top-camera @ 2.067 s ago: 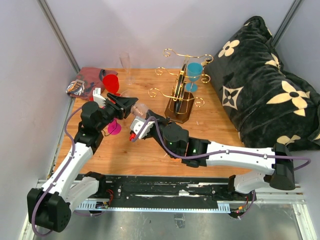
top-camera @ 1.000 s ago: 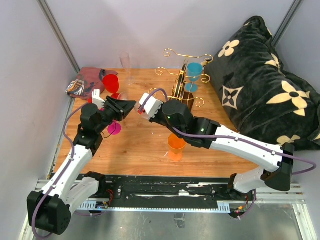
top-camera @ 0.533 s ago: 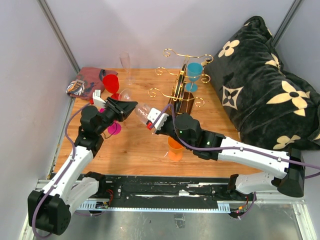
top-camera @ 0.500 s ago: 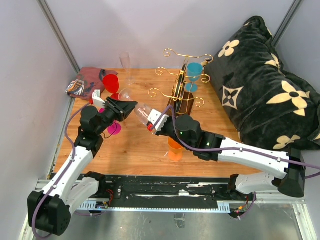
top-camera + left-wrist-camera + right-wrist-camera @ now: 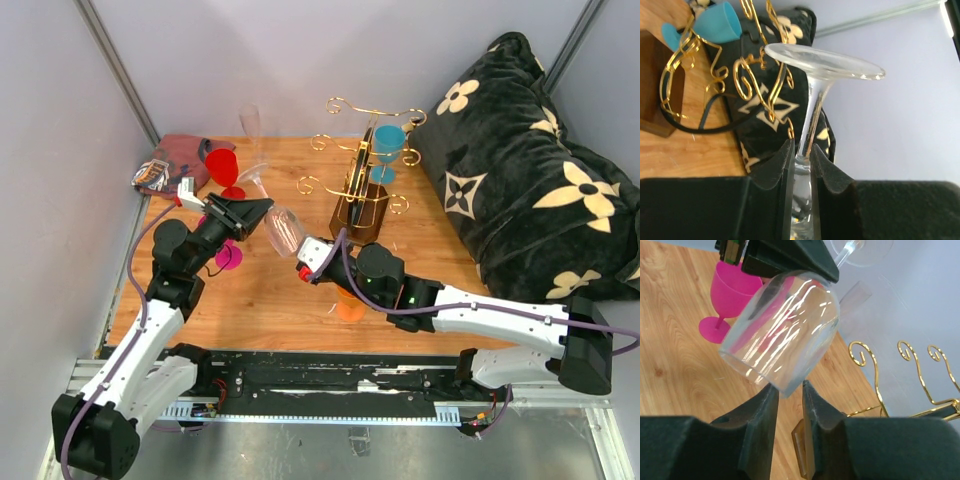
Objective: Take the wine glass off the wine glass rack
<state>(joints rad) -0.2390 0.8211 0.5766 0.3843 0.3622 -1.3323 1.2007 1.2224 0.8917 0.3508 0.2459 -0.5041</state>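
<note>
Your wine glass (image 5: 283, 232) is clear and colourless, streaked with white glints of light. The wine glass rack (image 5: 358, 215) has a dark brown wooden base and thin gold wire arms. You also have a turquoise-blue glass (image 5: 388, 140), a magenta glass (image 5: 228, 255), a red glass (image 5: 222, 165) and an orange cup (image 5: 348, 308). The tabletop (image 5: 270, 310) is warm orange-brown with a wood grain. The cushion (image 5: 530, 170) is black with cream flowers. The left arm (image 5: 150, 335) and right arm (image 5: 500, 320) are white with black joints.

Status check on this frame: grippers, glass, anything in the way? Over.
Left gripper clamped on clear wine glass stem. Right gripper jaws slightly apart at its rim. Glass clear of dark wooden gold-wire rack. Pink plastic goblet nearby.
</note>
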